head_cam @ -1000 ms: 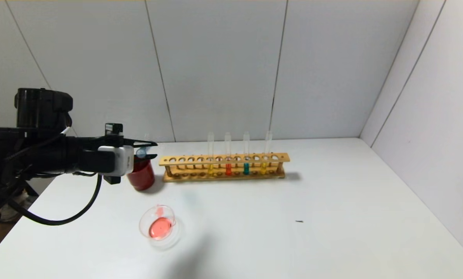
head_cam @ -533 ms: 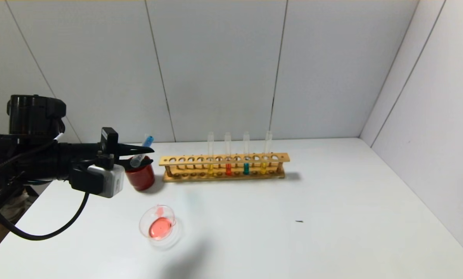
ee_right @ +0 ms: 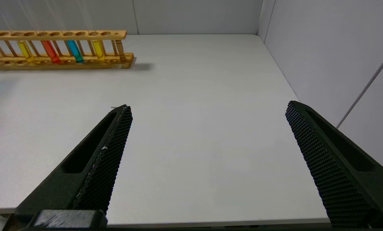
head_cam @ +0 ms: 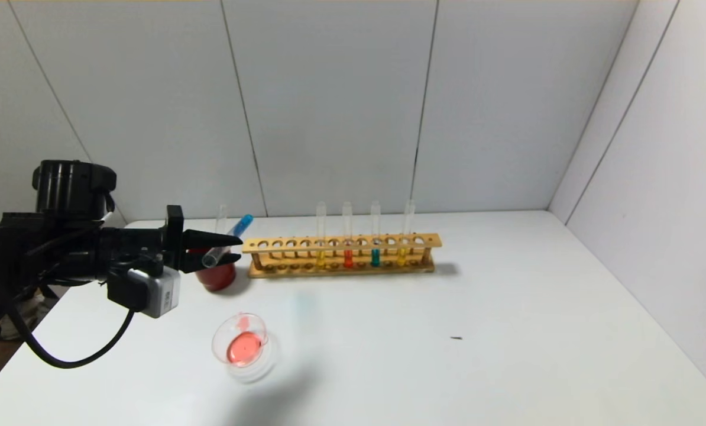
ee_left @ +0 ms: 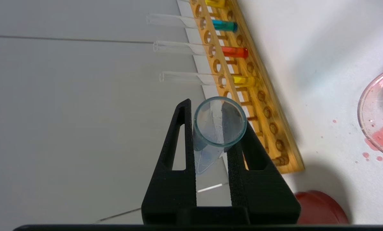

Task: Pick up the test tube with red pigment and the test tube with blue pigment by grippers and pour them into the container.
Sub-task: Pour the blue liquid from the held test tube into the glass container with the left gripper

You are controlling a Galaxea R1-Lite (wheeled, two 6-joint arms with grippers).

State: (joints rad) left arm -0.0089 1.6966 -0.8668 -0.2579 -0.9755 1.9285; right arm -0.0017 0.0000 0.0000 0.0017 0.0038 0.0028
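The left gripper (head_cam: 226, 248), at the head view's centre left, is clamped on a tilted clear glass tube with blue liquid (head_cam: 229, 241) above the dark red cup (head_cam: 215, 276); it should carry the tube over the clear glass dish (head_cam: 242, 347) before tipping, while the right gripper (ee_right: 207, 134) waits, jaws spread.

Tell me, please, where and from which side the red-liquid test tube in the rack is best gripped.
Probably the bare glass of the red test tube above the top rail of the wooden rack, coming in level from the front. It stands upright, its liquid end caged by the rack; the yellow tube and teal tube flank it with gaps for fingers.
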